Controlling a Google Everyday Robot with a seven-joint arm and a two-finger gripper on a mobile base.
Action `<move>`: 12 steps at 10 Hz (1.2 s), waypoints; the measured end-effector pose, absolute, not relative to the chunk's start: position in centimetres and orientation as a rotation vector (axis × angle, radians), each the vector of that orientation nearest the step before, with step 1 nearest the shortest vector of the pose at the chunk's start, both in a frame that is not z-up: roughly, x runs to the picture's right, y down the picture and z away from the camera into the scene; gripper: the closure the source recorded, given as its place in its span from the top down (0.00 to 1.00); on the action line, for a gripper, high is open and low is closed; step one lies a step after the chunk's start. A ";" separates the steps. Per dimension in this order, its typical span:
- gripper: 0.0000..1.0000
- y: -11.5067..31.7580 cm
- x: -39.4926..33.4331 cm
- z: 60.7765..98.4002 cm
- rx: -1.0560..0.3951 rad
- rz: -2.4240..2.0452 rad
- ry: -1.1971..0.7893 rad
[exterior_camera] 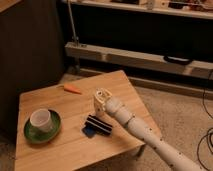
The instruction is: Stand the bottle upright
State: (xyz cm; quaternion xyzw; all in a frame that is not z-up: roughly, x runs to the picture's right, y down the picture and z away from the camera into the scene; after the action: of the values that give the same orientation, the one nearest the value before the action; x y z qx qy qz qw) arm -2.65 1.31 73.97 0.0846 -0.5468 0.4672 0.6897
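Note:
My gripper (101, 98) hovers over the middle of the wooden table (60, 145), at the end of the white arm (145, 132) that reaches in from the lower right. Its pale head is just behind the flat black striped block (98, 125). I cannot make out the bottle as a separate thing. It may be hidden at the gripper's pale head, which matches its colour.
A white cup (40, 120) stands on a green plate (27, 134) at the table's left front. A small orange object (73, 89) lies near the far edge. Behind the table run a dark wall and a low metal shelf (140, 57). Cables (205, 140) lie on the floor to the right.

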 end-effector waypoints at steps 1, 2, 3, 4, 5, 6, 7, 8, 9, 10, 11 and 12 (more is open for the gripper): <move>0.47 1.2 -2.6 74.1 0.190 1.046 -1.220; 0.59 1.2 -2.5 74.2 0.191 1.048 -1.217; 0.68 1.3 -2.5 74.3 0.190 1.049 -1.215; 0.77 1.3 -2.5 74.5 0.190 1.054 -1.214; 0.80 1.3 -2.4 74.6 0.190 1.057 -1.213; 0.80 1.4 -2.4 74.7 0.190 1.058 -1.210; 0.80 1.4 -2.4 74.7 0.191 1.056 -1.207; 0.80 1.4 -2.4 74.7 0.190 1.053 -1.202; 0.80 1.4 -2.4 74.8 0.189 1.050 -1.197; 0.80 1.4 -2.3 74.8 0.188 1.047 -1.192; 0.80 1.5 -2.3 74.7 0.187 1.044 -1.189; 0.80 1.5 -2.3 74.6 0.183 1.035 -1.182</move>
State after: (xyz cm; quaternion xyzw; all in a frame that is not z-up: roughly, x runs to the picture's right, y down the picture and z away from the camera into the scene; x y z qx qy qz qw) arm -2.33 1.50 74.56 0.0821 -0.5313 0.4652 0.7032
